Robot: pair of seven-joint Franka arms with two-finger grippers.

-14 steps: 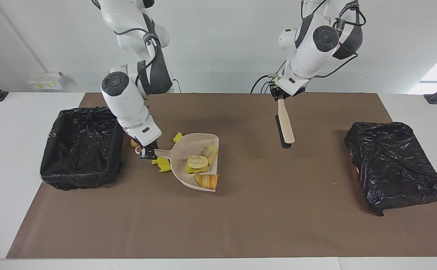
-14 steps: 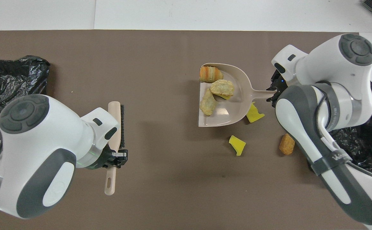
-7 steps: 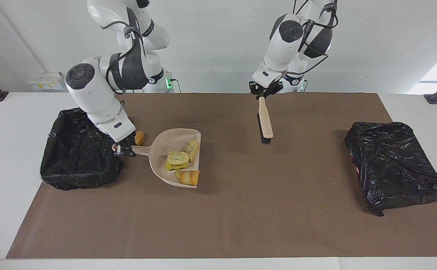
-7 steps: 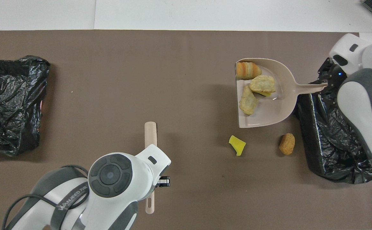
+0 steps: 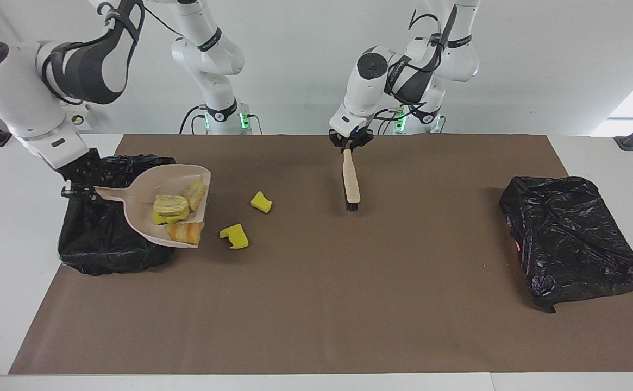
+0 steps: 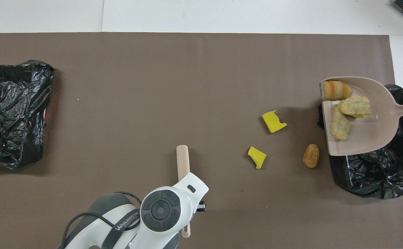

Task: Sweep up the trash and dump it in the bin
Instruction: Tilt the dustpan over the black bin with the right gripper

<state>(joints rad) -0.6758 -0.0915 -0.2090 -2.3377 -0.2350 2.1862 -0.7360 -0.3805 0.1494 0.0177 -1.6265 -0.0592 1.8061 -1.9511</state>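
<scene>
My right gripper [image 5: 77, 191] is shut on the handle of the beige dustpan [image 5: 148, 217], held in the air over the black-lined bin [image 5: 104, 244] at the right arm's end. Three bread-like pieces of trash [image 5: 170, 206] and a yellow scrap lie in the pan [image 6: 371, 135]. On the mat beside the bin [image 6: 377, 173] lie two yellow sponge chunks [image 5: 261, 201] [image 5: 234, 237] and, in the overhead view, a brown lump [image 6: 311, 155]. My left gripper [image 5: 350, 145] is shut on the handle of the brush [image 5: 351, 182], which hangs over the middle of the mat's robot side.
A crumpled black bag [image 5: 571, 239] lies at the left arm's end of the brown mat [image 5: 349, 304]. White table [image 5: 1, 271] borders the mat on all sides but the robots'.
My right gripper has lifted the loaded dustpan off the mat and carried it over the bin, uncovering a yellow chunk. My left arm has drawn the brush back toward the robots.
</scene>
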